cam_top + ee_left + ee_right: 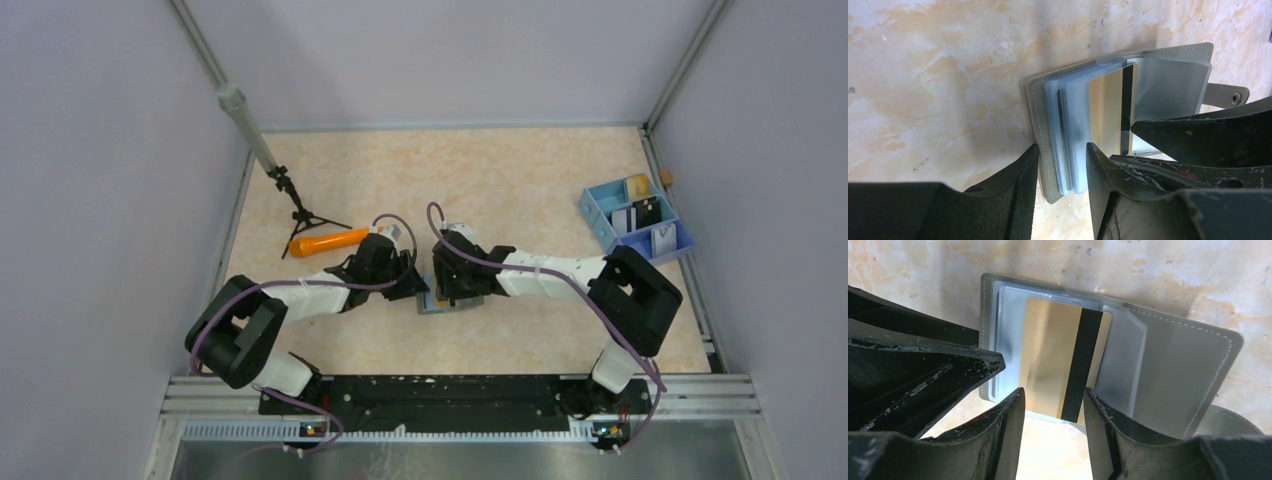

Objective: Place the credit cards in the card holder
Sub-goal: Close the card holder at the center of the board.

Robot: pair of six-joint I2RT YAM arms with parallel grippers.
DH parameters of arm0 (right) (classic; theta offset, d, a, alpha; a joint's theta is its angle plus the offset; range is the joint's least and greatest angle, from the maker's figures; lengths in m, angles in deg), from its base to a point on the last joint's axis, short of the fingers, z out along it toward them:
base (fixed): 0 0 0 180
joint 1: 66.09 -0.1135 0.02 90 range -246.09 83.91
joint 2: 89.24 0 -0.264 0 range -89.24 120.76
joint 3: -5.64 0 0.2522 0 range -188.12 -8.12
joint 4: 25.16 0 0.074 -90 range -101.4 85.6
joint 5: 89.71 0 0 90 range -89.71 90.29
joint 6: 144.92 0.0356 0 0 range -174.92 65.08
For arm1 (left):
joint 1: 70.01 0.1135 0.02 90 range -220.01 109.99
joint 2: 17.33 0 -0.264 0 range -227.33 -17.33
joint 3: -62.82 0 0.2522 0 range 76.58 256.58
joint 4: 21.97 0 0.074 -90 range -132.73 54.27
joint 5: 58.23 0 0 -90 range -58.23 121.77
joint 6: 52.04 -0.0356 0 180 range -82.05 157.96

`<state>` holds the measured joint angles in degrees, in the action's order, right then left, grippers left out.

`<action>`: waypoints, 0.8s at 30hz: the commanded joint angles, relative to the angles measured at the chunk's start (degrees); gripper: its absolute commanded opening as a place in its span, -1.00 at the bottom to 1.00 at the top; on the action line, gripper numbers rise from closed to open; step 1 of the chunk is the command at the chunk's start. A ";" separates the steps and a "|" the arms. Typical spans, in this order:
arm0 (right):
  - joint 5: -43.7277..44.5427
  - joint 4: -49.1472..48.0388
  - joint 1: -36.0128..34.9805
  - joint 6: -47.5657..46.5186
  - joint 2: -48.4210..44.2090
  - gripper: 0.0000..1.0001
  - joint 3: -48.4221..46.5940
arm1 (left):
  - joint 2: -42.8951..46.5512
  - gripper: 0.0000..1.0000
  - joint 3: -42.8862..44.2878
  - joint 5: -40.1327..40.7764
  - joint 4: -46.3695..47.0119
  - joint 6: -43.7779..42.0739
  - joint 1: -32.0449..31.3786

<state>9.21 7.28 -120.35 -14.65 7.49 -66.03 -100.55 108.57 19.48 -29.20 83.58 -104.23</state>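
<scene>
Shows a beige marbled tabletop (520, 170) from above, with a small flat grey folding card holder (1178, 370) lying open at its centre, between two black robot grippers. Inside the holder, a stack of clear plastic sleeves (1068, 125); in the top sleeve, a gold credit card with a black magnetic stripe (1053, 350), mostly inserted, near end within the holder's edge. Left gripper (1062, 150) pinching the holder's left cover and sleeve stack, one finger outside the grey edge, the other on the sleeves. Right gripper (1054, 390) with fingers parted either side of the card's near end; cannot tell whether pressing it or merely flanking it. At the table's far right edge, a blue and lilac plastic compartment tray (598, 215) holding several items too small to identify. Left of the arms, an orange carrot-shaped stick (328, 241) beside a small black tripod (300, 212).
</scene>
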 commanded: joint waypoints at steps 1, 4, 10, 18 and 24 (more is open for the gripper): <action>-3.20 -4.46 0.26 1.00 0.30 -0.08 0.60 | -0.42 -0.18 -0.91 -0.88 3.11 0.63 0.13; -5.14 -6.48 0.21 1.45 0.35 -0.08 0.87 | -0.45 -0.19 -1.09 -1.15 3.39 0.91 0.14; -1.61 -3.03 0.27 1.68 -2.10 -0.08 0.24 | 0.49 -0.18 -1.23 -0.04 2.57 0.62 0.18; 5.73 4.32 0.98 3.28 -2.34 -0.02 -0.09 | 0.56 -0.18 -0.87 0.08 2.17 0.40 0.12; 2.55 0.72 1.42 3.33 -1.48 0.00 1.48 | 0.41 -0.18 -0.80 -0.20 2.13 0.18 0.16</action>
<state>12.23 9.59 -119.52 -11.96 7.25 -65.11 -100.55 107.98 19.20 -28.22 84.30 -104.21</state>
